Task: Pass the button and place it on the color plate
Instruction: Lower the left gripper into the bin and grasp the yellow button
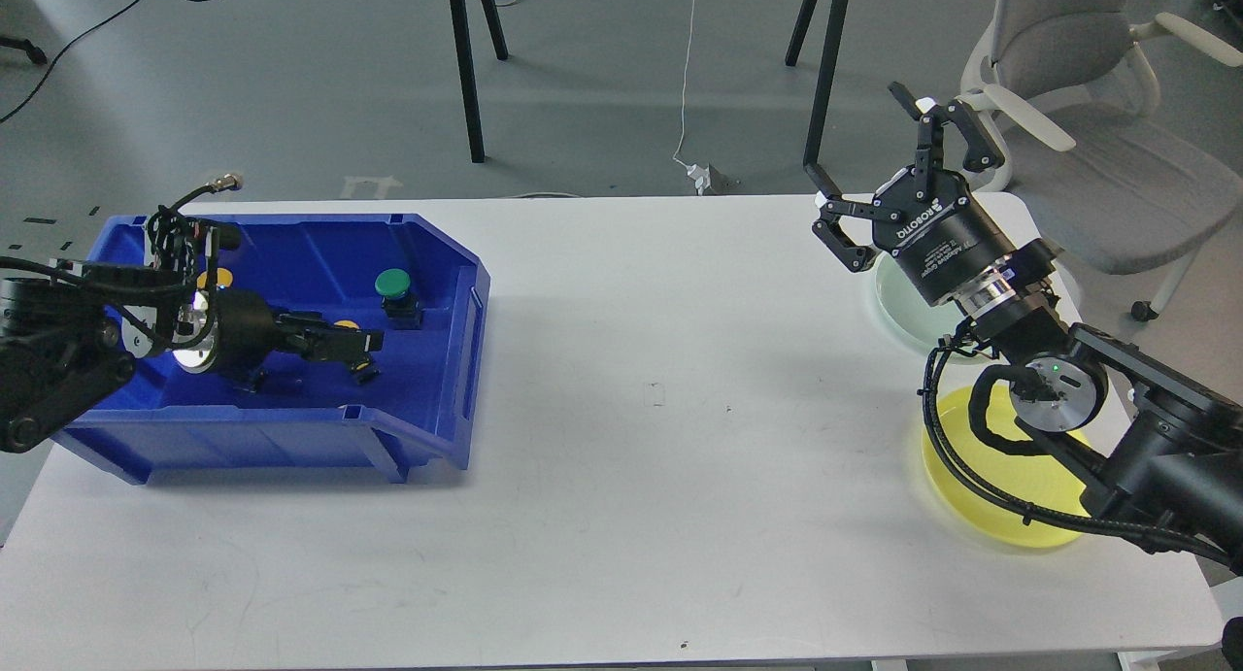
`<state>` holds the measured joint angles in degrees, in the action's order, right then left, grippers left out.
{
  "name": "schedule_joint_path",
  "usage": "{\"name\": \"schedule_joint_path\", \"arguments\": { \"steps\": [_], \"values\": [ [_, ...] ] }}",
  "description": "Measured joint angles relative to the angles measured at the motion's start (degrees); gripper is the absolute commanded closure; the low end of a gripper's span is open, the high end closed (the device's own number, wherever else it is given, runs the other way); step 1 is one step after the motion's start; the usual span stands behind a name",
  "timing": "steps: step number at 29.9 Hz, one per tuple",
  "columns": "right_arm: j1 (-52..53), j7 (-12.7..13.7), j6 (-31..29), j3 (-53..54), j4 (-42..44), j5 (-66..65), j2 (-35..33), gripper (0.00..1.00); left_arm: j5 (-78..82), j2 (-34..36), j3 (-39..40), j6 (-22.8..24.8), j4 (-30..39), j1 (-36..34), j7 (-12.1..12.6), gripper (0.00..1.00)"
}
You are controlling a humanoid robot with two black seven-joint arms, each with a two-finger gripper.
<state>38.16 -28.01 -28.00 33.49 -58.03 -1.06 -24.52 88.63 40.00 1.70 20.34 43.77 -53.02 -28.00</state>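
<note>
A yellow-capped button [347, 326] with a black base lies in the blue bin [291, 428] on the left of the table. My left gripper [367, 342] reaches low into the bin, its dark fingers right at this button; I cannot tell whether they have closed on it. A green-capped button [392, 283] stands just behind it. The black base of another button [245, 381] shows under my left wrist. My right gripper [859, 137] is open and empty, held high over the table's far right. Below it lie a yellow plate [1010, 501] and a pale green plate [908, 312].
The bin's right wall [471, 360] stands between the buttons and the open white tabletop [660, 409]. My right arm covers part of both plates. An office chair [1088, 117] stands behind the table's right corner.
</note>
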Motion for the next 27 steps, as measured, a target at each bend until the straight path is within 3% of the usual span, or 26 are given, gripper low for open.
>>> {"name": "schedule_joint_path", "arguments": {
  "steps": [9,18,23,27],
  "values": [
    [-0.4,0.0,0.0,0.3,-0.1,0.0,0.0,0.01,0.2,-2.9,0.0,-0.9,-4.7,0.9,0.0,0.05],
    [-1.5,0.0,0.0,1.3,-0.1,0.0,0.0,0.01,0.3,-3.3,0.0,-0.9,-5.2,1.3,0.0,0.45],
    [-1.7,0.0,0.0,1.3,-0.1,0.0,0.0,0.01,0.3,-3.3,0.0,-0.9,-5.2,1.4,0.0,0.53],
    [-1.7,0.0,0.0,1.3,-0.1,0.0,0.0,0.01,0.3,-3.2,0.0,-0.9,-5.2,1.4,0.0,0.77]
  ]
}}
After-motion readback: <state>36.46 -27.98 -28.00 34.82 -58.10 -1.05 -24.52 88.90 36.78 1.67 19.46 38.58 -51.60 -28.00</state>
